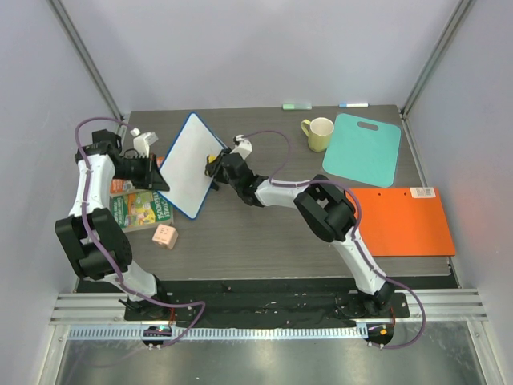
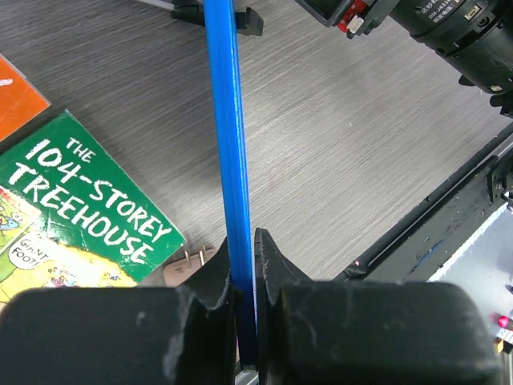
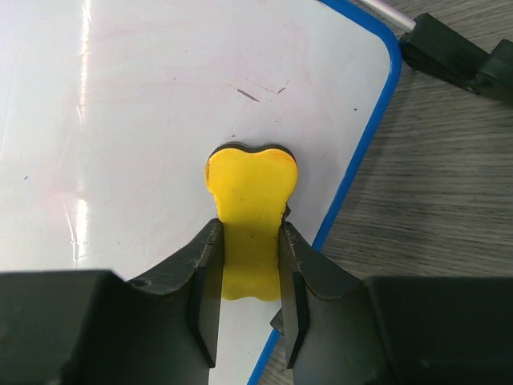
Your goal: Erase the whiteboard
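Above: the whiteboard [image 1: 186, 164] stands tilted on the desk [image 1: 264, 233], left of centre. Left wrist: our left fingers [image 2: 272, 277] clamp its blue rim to steady it. Right wrist: our right fingers [image 3: 300, 277] grip a yellow eraser [image 3: 250, 188] pressed onto faint marks.

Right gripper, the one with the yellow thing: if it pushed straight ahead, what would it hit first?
The whiteboard: the right gripper points at its white face, and the yellow eraser it holds seems to touch it, though depth is unclear.
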